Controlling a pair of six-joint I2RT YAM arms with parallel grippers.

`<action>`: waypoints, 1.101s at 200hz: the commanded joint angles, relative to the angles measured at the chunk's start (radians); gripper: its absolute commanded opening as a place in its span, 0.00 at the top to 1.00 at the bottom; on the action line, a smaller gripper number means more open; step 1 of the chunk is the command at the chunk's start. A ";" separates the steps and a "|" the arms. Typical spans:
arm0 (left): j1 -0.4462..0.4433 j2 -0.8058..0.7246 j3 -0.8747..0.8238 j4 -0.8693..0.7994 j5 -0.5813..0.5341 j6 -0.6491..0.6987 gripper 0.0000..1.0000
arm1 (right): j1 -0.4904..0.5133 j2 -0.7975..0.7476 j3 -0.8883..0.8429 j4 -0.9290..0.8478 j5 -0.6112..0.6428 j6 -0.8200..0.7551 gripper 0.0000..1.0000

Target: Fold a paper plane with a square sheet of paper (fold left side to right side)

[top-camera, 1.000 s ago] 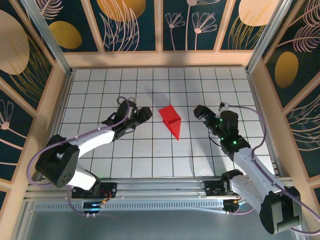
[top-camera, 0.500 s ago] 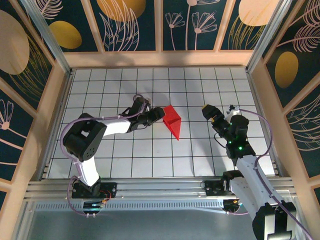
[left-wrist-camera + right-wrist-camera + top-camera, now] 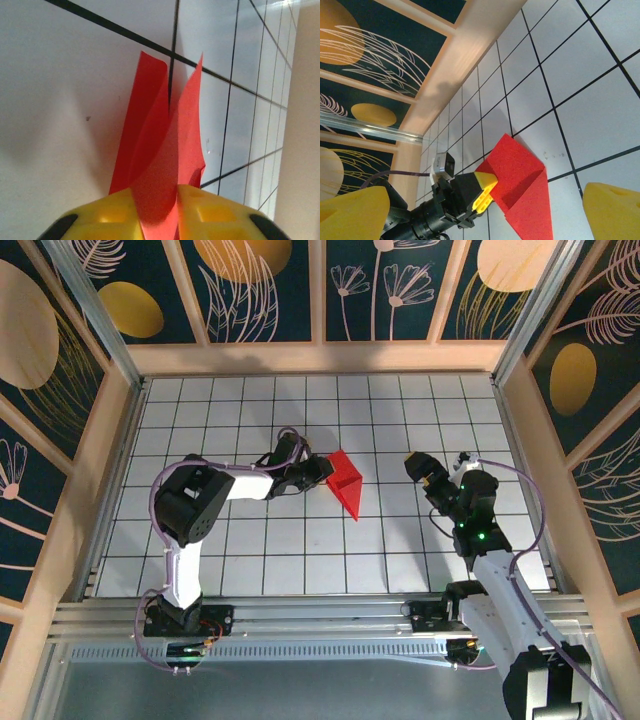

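The red sheet of paper (image 3: 347, 483) lies mid-table, folded into a pointed shape with its sharp tip toward the near edge. My left gripper (image 3: 324, 469) is at its left edge, closing on a raised flap. In the left wrist view the paper (image 3: 165, 135) runs up from between the yellow fingers (image 3: 102, 215), not yet pinched, with two layers standing apart beyond. The right wrist view has the paper (image 3: 527, 185) with the left gripper (image 3: 487, 192) closing on its left corner. My right gripper (image 3: 413, 463) hovers open about one tile right of the paper, its yellow fingers (image 3: 355, 215) wide apart.
White grid tiles (image 3: 300, 550) cover the table. Wooden walls (image 3: 320, 358) with aluminium posts close it in at the back and both sides. A metal rail (image 3: 320, 615) with the arm bases runs along the near edge.
My left gripper has reached right to the paper's left edge and is closing on it. The right arm drew back a little to the right, then stayed still, open.
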 commanded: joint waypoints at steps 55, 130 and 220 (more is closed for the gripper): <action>-0.003 -0.175 -0.067 0.036 -0.058 0.146 1.00 | -0.107 0.011 0.011 0.020 -0.177 -0.105 0.02; 0.072 -0.523 -0.304 0.231 0.192 0.356 1.00 | -0.138 0.188 0.062 0.135 -0.544 -0.264 0.05; 0.086 -0.646 -0.302 0.303 0.434 0.401 1.00 | 0.074 0.365 0.021 0.595 -0.620 -0.254 0.04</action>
